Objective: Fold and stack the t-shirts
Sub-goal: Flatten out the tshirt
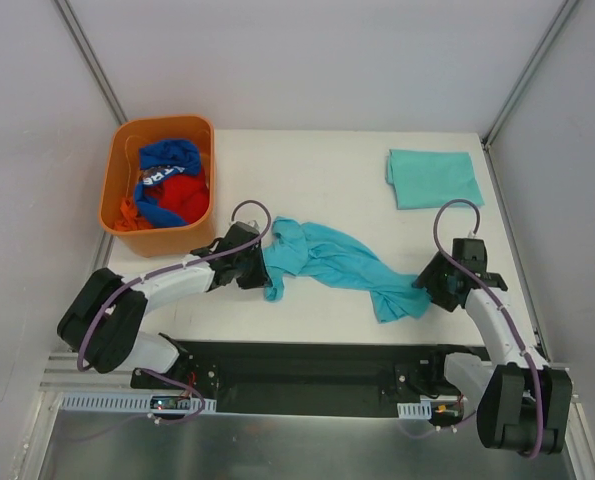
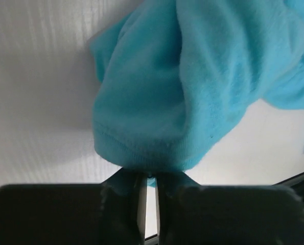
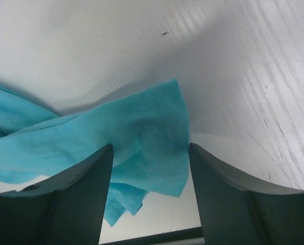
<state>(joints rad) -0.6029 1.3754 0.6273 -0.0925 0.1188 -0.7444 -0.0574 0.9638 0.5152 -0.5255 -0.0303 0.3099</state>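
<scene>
A crumpled teal t-shirt (image 1: 337,262) lies stretched across the near middle of the white table (image 1: 317,170). My left gripper (image 1: 262,268) is at its left end; in the left wrist view the left gripper (image 2: 150,176) is shut on the hem of the t-shirt (image 2: 182,92), a fold pinched between the tips. My right gripper (image 1: 427,285) is at the shirt's right end. In the right wrist view the right gripper (image 3: 149,153) stands open, with a corner of the t-shirt (image 3: 141,138) between its fingers (image 3: 80,199). A second t-shirt (image 1: 434,177) lies folded at the far right.
An orange bin (image 1: 162,122) at the far left holds a royal-blue garment (image 1: 169,155) with white lettering and red and orange ones (image 1: 182,195). The table's near edge (image 1: 307,338) runs just below both grippers; grey walls close in on both sides.
</scene>
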